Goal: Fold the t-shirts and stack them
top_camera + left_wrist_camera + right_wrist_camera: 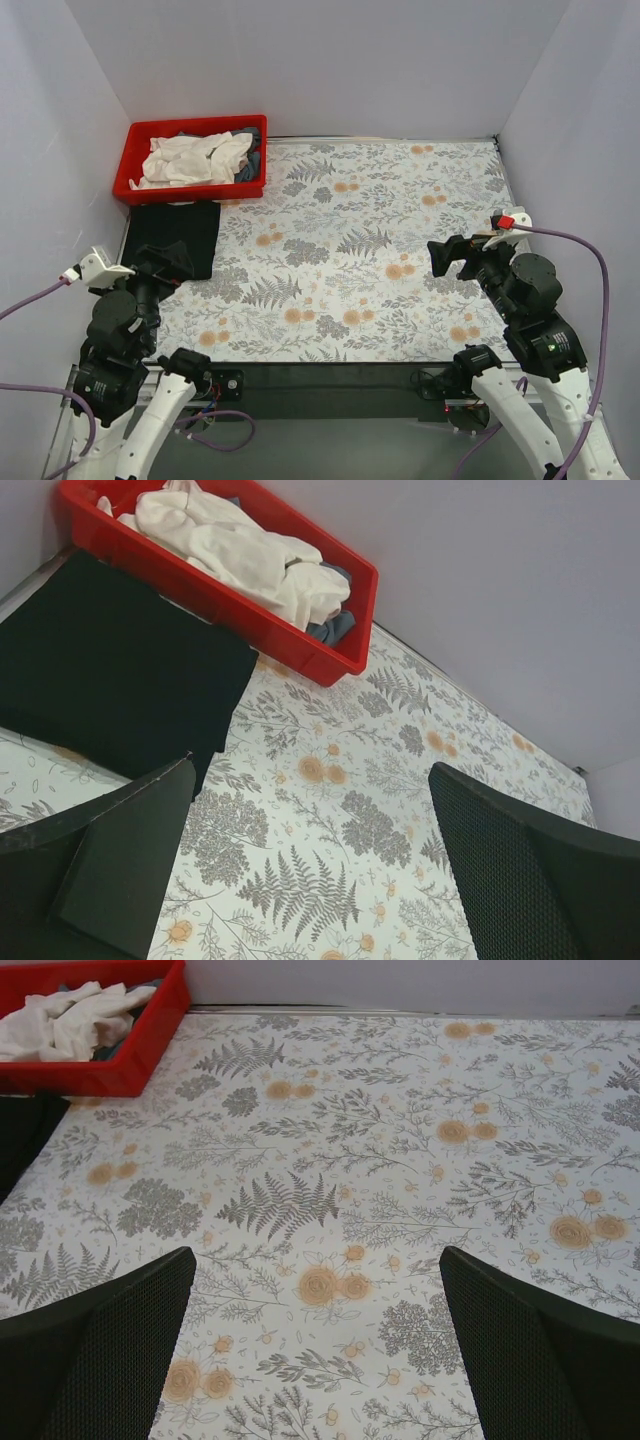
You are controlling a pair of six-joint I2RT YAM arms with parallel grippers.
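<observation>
Top external, left tool (168, 260) and right tool (452, 258) released, black t-shirt (178, 232) beside red bin (190, 189)

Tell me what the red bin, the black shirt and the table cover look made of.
The red bin: likely moulded plastic, with smooth, stiff, straight walls. The black shirt: soft matte cloth, folded flat. The table cover: a printed floral sheet, cloth or vinyl; I cannot tell which.

red plastic bin (190, 160) at far left, floral tablecloth (370, 260)
</observation>
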